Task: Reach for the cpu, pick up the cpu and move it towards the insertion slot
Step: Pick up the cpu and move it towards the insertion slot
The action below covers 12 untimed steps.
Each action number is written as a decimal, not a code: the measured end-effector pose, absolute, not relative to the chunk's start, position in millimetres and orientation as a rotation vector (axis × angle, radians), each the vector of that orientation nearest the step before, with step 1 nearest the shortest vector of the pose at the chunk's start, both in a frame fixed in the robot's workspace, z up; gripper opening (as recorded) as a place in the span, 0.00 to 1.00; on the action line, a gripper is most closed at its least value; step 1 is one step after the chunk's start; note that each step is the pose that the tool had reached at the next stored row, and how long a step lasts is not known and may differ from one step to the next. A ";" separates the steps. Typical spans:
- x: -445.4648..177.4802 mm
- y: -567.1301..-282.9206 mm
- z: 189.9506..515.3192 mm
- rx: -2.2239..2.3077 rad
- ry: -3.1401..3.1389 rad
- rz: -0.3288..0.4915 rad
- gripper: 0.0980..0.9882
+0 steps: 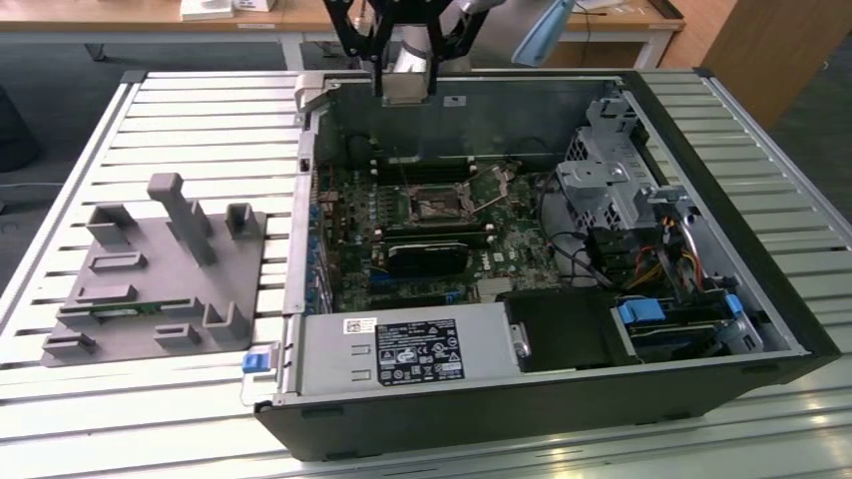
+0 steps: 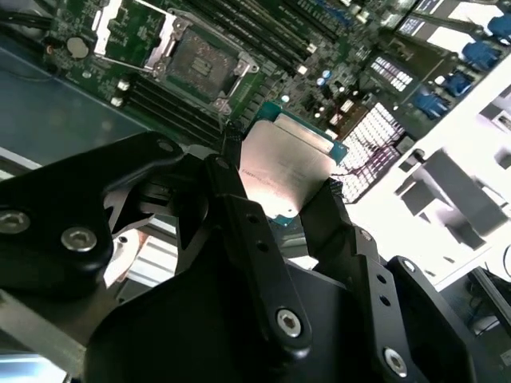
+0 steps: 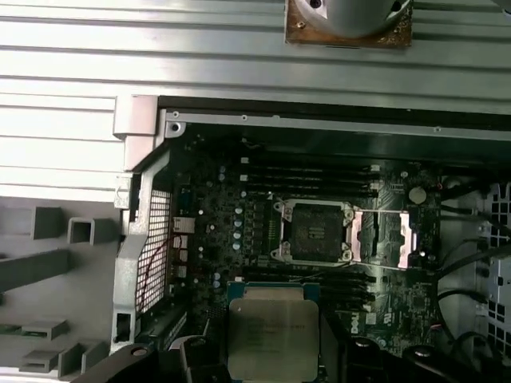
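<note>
A slatted silver metal tabletop [image 1: 200, 110] carries an open black computer case [image 1: 745, 249] and a grey plastic fixture block [image 1: 160, 269]; wooden desks stand behind. The arm hangs above the case's far wall, its black pincer [image 2: 279, 209] clamped on the flat square cpu [image 2: 287, 163] with a shiny silver top and teal rim. In both wrist views the cpu [image 3: 271, 335] is held in the air above the motherboard, near the silver-framed, dark-centred insertion slot [image 3: 313, 231], apart from it.

Open computer case [image 1: 745, 329] on slatted table [image 1: 80, 419]; motherboard with insertion slot [image 1: 436, 209]; gripper [image 1: 403, 85] above case's far wall; grey fixture blocks [image 1: 154, 269] at exterior view's left.
</note>
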State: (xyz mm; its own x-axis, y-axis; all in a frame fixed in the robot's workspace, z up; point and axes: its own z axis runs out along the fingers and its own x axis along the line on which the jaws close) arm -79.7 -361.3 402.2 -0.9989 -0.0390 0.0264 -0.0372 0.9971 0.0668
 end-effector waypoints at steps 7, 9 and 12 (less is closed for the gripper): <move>-66.4 -345.0 401.0 0.060 -3.115 -0.103 0.50; -63.5 -344.5 400.5 0.060 -3.119 -0.103 0.50; -59.5 -342.7 399.8 0.061 -3.130 -0.103 0.50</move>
State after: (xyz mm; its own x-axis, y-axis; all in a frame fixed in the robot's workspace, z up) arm -59.5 -342.7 399.8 -0.9992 -0.0392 0.0080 -0.0386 0.9971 0.0662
